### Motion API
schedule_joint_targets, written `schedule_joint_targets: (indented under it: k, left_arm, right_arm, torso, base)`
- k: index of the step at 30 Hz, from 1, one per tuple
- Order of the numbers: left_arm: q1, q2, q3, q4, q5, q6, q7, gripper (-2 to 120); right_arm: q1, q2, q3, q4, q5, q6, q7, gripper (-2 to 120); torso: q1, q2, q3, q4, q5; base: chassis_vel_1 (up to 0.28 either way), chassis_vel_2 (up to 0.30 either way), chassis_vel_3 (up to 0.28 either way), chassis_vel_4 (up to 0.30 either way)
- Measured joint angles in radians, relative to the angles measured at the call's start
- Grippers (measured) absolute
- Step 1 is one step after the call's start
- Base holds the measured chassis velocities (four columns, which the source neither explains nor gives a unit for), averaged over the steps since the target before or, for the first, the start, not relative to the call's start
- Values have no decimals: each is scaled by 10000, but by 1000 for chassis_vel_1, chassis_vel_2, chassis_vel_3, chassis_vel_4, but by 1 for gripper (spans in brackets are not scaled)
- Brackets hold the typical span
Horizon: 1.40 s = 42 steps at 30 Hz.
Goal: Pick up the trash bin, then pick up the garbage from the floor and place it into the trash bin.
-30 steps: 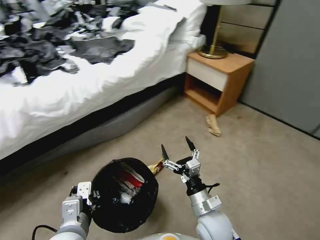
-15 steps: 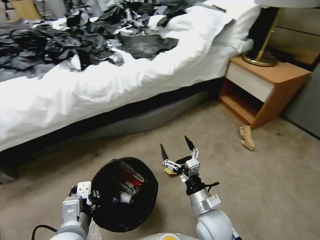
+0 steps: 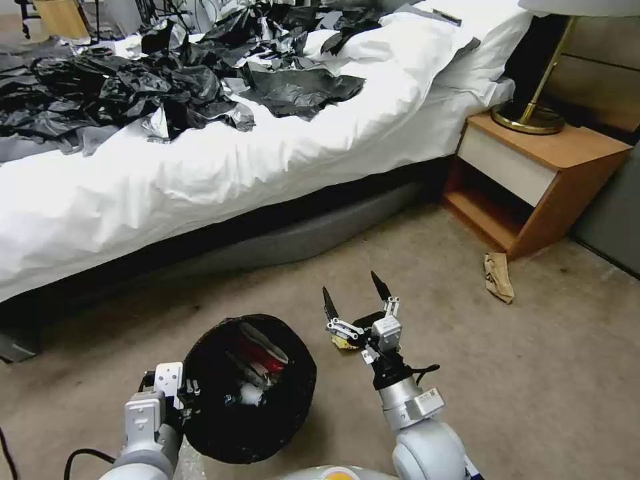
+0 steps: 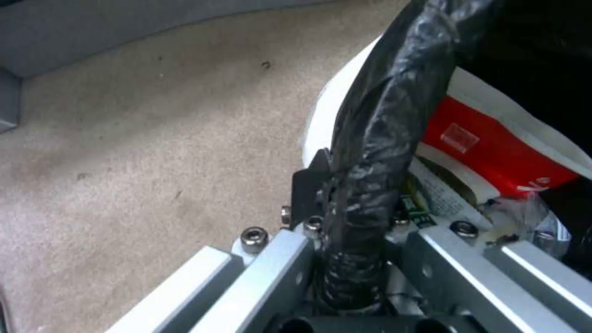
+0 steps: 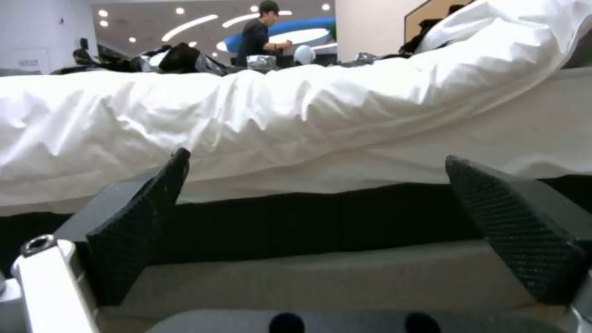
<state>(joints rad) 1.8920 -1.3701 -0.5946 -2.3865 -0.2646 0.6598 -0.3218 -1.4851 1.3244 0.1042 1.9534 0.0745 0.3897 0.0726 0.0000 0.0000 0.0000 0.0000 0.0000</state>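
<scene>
The trash bin (image 3: 250, 390) is held off the carpet at near left by the left pincer (image 3: 181, 395), which is clamped on the bag-wrapped rim (image 4: 370, 152). In the left wrist view the black liner is pinched between the fingers, with the white bin wall beside it. A red-white packet (image 4: 487, 152) and other litter are seen inside the bin.

The right pincer (image 3: 352, 298) is raised just right of the bin, fingers (image 5: 142, 222) spread wide apart with nothing between them, pointed toward the bed (image 3: 220, 167). A yellow wrapper (image 3: 345, 343) is partly hidden on the floor under that pincer.

A brown paper bag (image 3: 499, 277) is lying on the carpet at far right, close to the wooden nightstand (image 3: 540, 180). Black plastic sheets (image 3: 167, 80) are piled on the bed. A lamp base (image 3: 527, 118) is set on the nightstand.
</scene>
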Motion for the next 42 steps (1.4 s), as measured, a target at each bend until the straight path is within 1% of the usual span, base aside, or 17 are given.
schedule_joint_targets:
  k: [13, 24, 34, 40, 42]
  left_arm:
    - [53, -36, -3, 0, 68, -22, 3, 0]
    - [21, -31, -19, 0, 68, -34, 13, 0]
    - [16, -2, -41, 13, 38, -39, 20, 0]
    - [20, 4, -63, 30, 31, -54, 26, 0]
    - [26, 8, -76, 55, 30, -70, 30, 0]
  right_arm:
    - [-83, 0, 96, -15, -58, 64, -9, 100]
    - [-84, -7, 142, -32, -110, 271, -70, 100]
    - [-63, 27, 216, -115, -396, 513, -179, 100]
    - [20, -146, 533, -245, -816, 473, -288, 100]
    - [65, -513, 897, -353, -1122, 135, -563, 100]
  torso:
    - [0, 0, 0, 1, 0]
    - [1, 0, 2, 0, 0]
    - [-2, 0, -1, 2, 0]
    - [-1, 0, -1, 0, 0]
    - [-1, 0, 0, 0, 3]
  base:
    - [-14, 15, 17, -10]
    - [-147, 148, 136, -148]
    - [6, -1, 0, -6]
    - [0, 0, 0, 0]
    - [0, 0, 0, 0]
